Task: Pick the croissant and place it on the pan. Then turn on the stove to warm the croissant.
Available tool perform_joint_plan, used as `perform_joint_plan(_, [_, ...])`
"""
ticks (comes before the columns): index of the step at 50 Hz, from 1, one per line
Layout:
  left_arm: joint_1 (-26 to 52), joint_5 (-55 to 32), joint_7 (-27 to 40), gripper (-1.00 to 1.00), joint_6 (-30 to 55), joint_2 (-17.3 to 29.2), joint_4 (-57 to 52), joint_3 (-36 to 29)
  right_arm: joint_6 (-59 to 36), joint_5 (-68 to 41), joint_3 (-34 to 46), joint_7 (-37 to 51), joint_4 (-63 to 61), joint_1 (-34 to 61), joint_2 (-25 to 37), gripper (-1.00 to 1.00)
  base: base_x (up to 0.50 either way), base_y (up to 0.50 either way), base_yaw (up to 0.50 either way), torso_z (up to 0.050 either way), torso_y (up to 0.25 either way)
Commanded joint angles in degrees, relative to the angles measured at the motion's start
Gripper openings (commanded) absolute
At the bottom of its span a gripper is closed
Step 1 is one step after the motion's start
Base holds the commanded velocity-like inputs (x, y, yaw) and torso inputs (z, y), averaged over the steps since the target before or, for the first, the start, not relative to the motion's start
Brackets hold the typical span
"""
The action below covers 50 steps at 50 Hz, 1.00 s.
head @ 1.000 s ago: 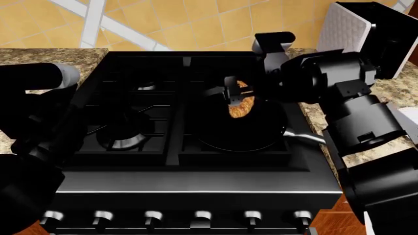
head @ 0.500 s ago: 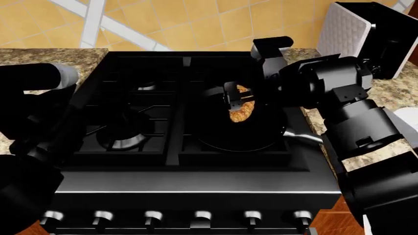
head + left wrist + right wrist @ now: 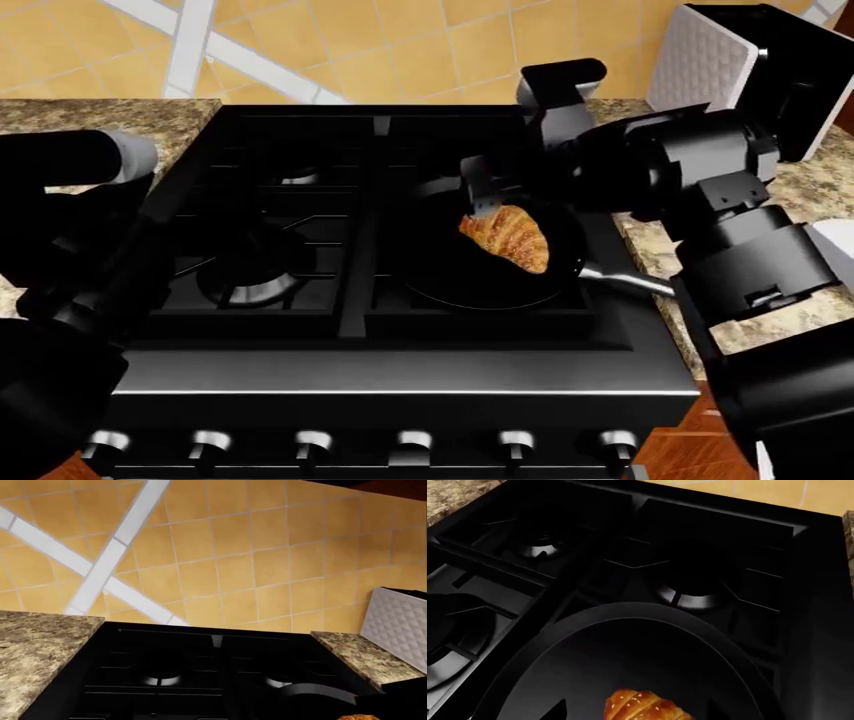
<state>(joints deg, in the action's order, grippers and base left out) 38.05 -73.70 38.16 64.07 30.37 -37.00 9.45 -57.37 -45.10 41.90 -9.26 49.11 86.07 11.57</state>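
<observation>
The golden-brown croissant (image 3: 507, 238) lies flat in the round black pan (image 3: 441, 275) on the stove's front right burner. The pan's silver handle (image 3: 627, 281) points right. My right gripper (image 3: 490, 198) hangs just above and behind the croissant, open, with its dark fingertips (image 3: 558, 710) apart on either side of the croissant (image 3: 644, 707), which shows gaps around it. The pan (image 3: 627, 650) fills the lower part of the right wrist view. The black stove (image 3: 400, 365) has a row of silver-tipped knobs (image 3: 414, 440) along its front. My left arm (image 3: 80, 200) is a dark mass over the left counter; its jaws do not show.
A white-and-black toaster (image 3: 727, 60) stands on the granite counter at the back right, and also shows in the left wrist view (image 3: 400, 630). Granite counter (image 3: 94, 115) flanks the stove on both sides. Black grates (image 3: 267, 250) cover the other burners.
The croissant was held upright in my right gripper over the pan; now it has dropped flat into the pan, and the gripper has opened and risen slightly.
</observation>
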Motion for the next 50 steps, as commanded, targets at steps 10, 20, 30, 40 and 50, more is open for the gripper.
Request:
perform_joint_plan(10, [0.6,-0.8,0.8,1.00,-0.1,0.2,-0.4,-0.8,-9.3,-12.9,-15.5,22.6,-33.8,-8.1,9.3,1.00,0.00,0.00,0.00,0.000,0.000])
perform_joint_plan(20, [-0.2,3.3,-1.2,1.00,-1.5,0.5,-1.0,-2.7,-5.5,-15.0,-22.4,34.1,-53.5,-16.8,13.1,1.00,0.00,0.00,0.00,0.000,0.000])
perform_joint_plan(30, [-0.1,5.1,-2.1,1.00,-2.1,0.3,-0.7,-4.3,-4.0,-13.4,-22.0,36.3,-61.3,-19.6,15.8,1.00,0.00,0.00,0.00,0.000,0.000])
perform_joint_plan(40, [0.2,4.7,-1.7,1.00,-2.1,0.4,-0.6,-4.6,-3.2,-13.2,-21.8,36.4,-63.1,-19.6,16.0,1.00,0.00,0.00,0.00,0.000,0.000])
perform_joint_plan(50, [0.8,3.2,-0.7,1.00,-1.9,0.9,-1.3,-4.0,-4.0,-14.9,-23.5,39.0,-66.4,-19.5,16.6,1.00,-0.44,0.10,0.00,0.000,0.000])
